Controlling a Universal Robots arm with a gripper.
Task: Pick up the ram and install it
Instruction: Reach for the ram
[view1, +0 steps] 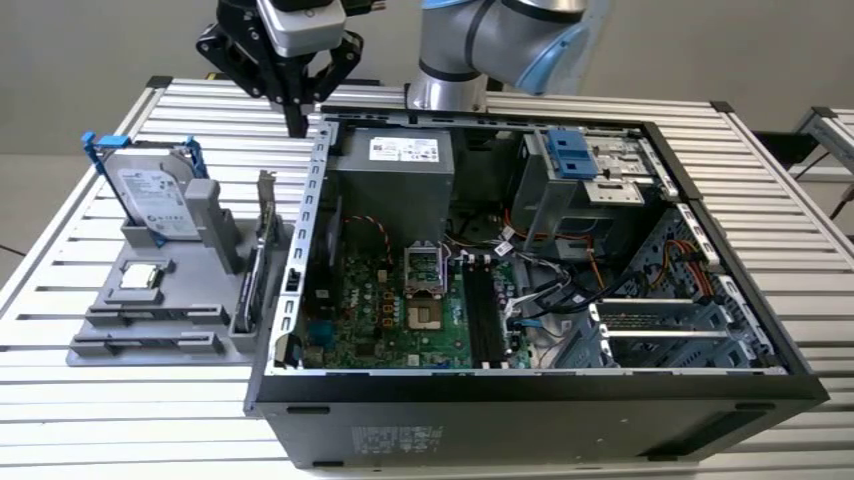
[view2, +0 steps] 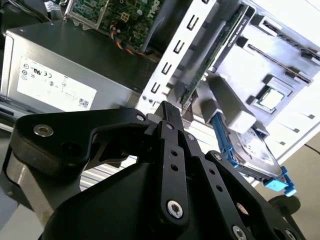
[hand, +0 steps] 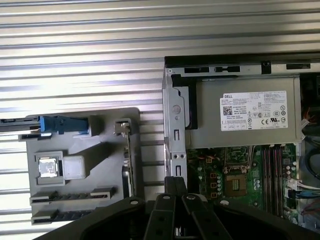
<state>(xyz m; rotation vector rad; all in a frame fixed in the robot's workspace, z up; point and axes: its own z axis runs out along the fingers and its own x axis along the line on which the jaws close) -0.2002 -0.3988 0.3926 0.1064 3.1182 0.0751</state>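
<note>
My gripper (view1: 296, 128) hangs above the table at the back, over the left wall of the open computer case (view1: 310, 250). Its black fingers are shut with nothing between them, as both wrist views show (view2: 167, 107) (hand: 175, 180). The ram (view1: 154, 316) looks like a narrow dark strip standing edge-on in a slot near the front of the grey holder (view1: 200, 330). The first wrist view shows the ram (hand: 75, 196) too, well apart from the gripper. The black memory slots (view1: 478, 312) lie on the green motherboard (view1: 387, 310) inside the case.
On the holder also stand a silver hard drive in a blue frame (view1: 150, 195), a square processor chip (view1: 140, 280) and an upright green card with a metal bracket (view1: 267, 245). The grey power supply (view1: 394, 160) fills the case's back left corner. The arm's base (view1: 447, 60) stands behind it.
</note>
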